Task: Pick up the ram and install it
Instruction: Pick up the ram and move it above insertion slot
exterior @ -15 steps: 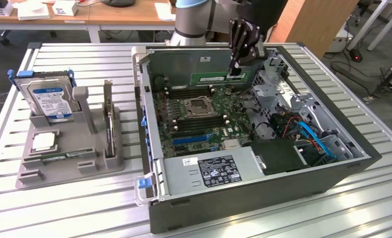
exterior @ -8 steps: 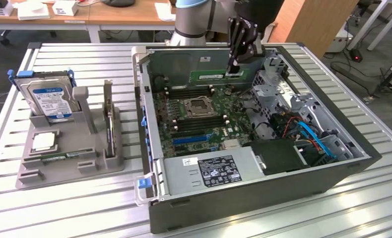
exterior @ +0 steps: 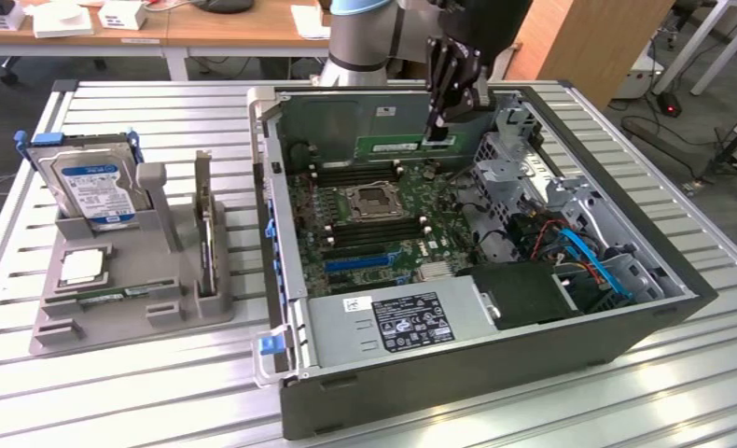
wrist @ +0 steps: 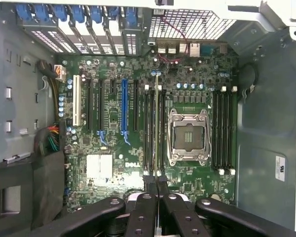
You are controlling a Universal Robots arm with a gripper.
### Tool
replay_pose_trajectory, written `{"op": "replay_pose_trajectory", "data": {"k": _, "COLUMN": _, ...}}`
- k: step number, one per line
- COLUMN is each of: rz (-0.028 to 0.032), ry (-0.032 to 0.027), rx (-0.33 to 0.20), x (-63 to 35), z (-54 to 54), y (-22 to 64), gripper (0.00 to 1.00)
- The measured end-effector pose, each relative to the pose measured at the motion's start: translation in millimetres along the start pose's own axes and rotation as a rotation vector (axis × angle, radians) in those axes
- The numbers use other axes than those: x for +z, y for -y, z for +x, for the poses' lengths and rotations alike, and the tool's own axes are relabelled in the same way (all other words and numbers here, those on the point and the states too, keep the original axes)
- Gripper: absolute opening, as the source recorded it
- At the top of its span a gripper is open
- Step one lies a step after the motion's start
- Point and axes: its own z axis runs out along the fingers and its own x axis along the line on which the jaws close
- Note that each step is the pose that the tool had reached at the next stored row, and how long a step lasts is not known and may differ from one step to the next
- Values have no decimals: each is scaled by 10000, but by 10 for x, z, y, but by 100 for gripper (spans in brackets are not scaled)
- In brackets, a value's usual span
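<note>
My gripper (exterior: 438, 129) hangs over the open computer case (exterior: 618, 322), shut on the ram (exterior: 400, 147), a long thin green stick held level above the motherboard (exterior: 382, 233). In the wrist view the ram (wrist: 158, 123) shows edge-on as a narrow strip running out from between my black fingers (wrist: 149, 183). It lines up over the row of memory slots (wrist: 153, 133) beside the empty processor socket (wrist: 188, 137). I cannot tell how far above the slots it is. A second bank of memory slots (wrist: 224, 128) lies on the socket's other side.
A grey parts holder (exterior: 132, 308) stands at the exterior view's left, carrying a hard drive (exterior: 95, 187), a square silver chip (exterior: 82, 266) and an upright dark card (exterior: 204, 224). Inside the case are the power supply (exterior: 400, 322), blue cables (exterior: 592, 257) and a drive cage (exterior: 518, 140).
</note>
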Motion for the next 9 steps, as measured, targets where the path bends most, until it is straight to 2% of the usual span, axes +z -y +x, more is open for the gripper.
{"op": "replay_pose_trajectory", "data": {"k": 9, "rz": 0, "ry": -1, "rx": 14, "x": 113, "z": 5, "y": 5, "gripper": 11}}
